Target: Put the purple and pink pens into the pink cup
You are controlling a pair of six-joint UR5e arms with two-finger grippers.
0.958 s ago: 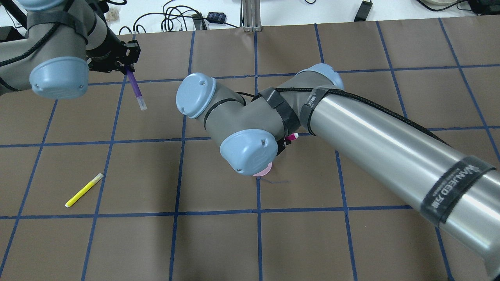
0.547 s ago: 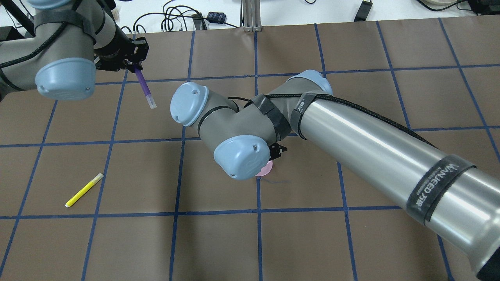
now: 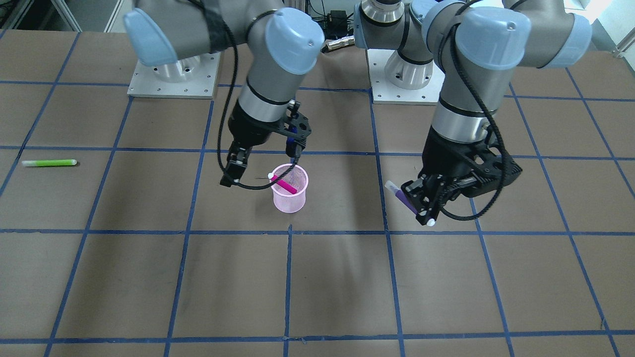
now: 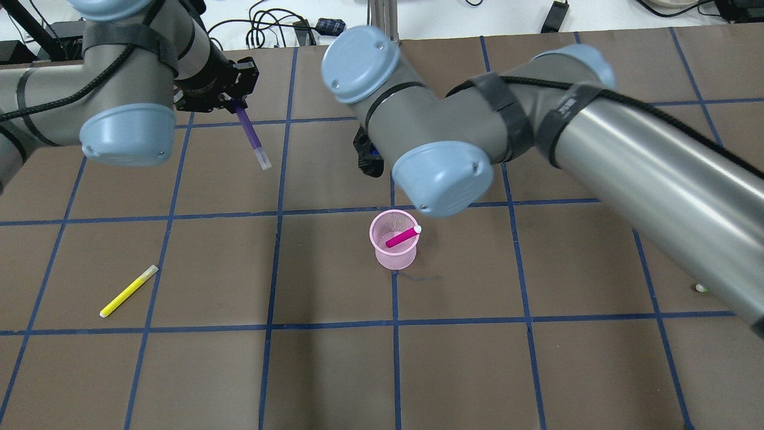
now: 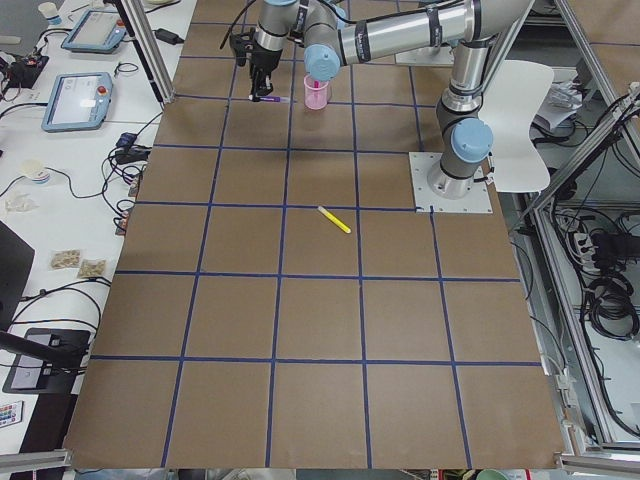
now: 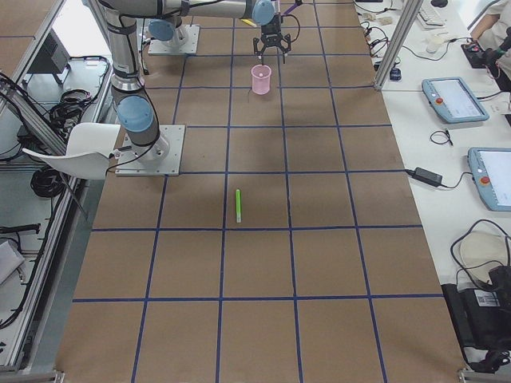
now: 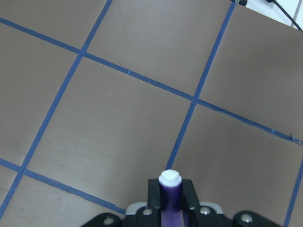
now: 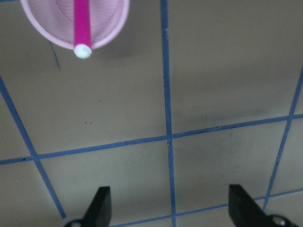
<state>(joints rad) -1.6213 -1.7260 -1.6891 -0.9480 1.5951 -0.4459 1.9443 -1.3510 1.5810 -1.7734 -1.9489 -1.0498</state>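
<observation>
In the overhead view, the pink cup (image 4: 395, 258) sits at four o'clock from the left gripper (image 4: 234, 103), which clamps the purple pen (image 4: 249, 130), its tip slanting toward five o'clock.

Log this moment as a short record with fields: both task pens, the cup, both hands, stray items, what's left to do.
pink pen: in the pink cup, leaning on its rim
purple pen: held in the air, apart from the cup
left hand: shut on the purple pen
right hand: open, empty, clear of the cup
strays: yellow pen and green pen, lying on the table
left to do: purple pen into the cup
</observation>
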